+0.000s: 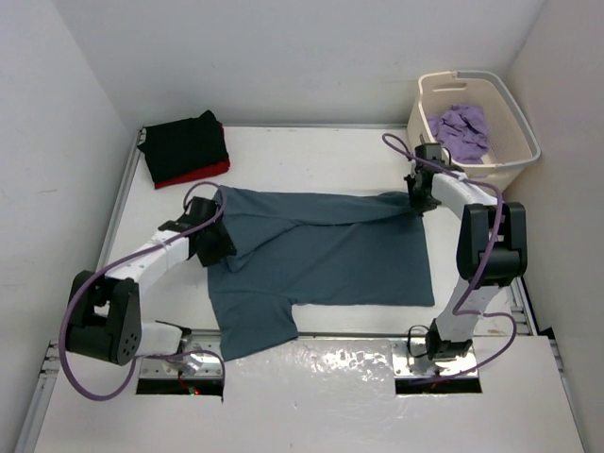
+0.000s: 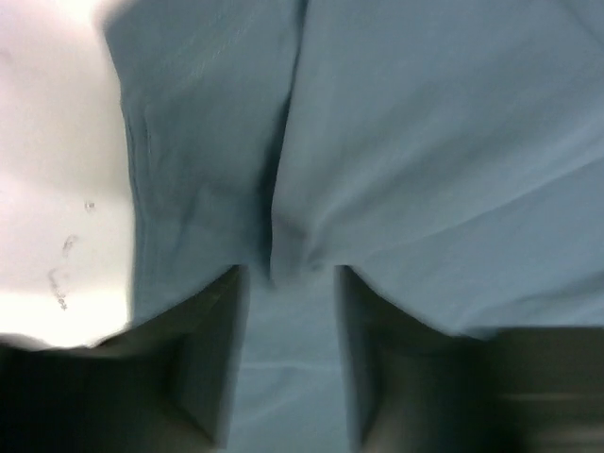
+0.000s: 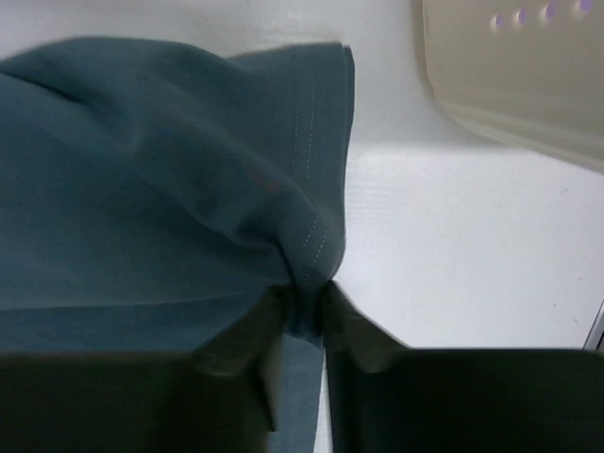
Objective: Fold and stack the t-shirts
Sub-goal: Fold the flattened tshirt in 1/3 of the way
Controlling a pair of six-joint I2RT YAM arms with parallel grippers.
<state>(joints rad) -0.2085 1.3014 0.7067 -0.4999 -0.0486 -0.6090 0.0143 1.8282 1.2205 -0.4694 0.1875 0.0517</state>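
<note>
Slate blue-grey t-shirt [image 1: 330,255] spread part-folded at table [image 1: 321,156] centre, left gripper [image 2: 288,278] at its left edge, jaws parted around a cloth ridge, right gripper [image 3: 304,293] pinching its far right hem corner, black t-shirt [image 1: 184,143] stacked on red t-shirt [image 1: 203,173] rear left, lavender t-shirt [image 1: 461,127] in cream tub [image 1: 514,118].
</note>
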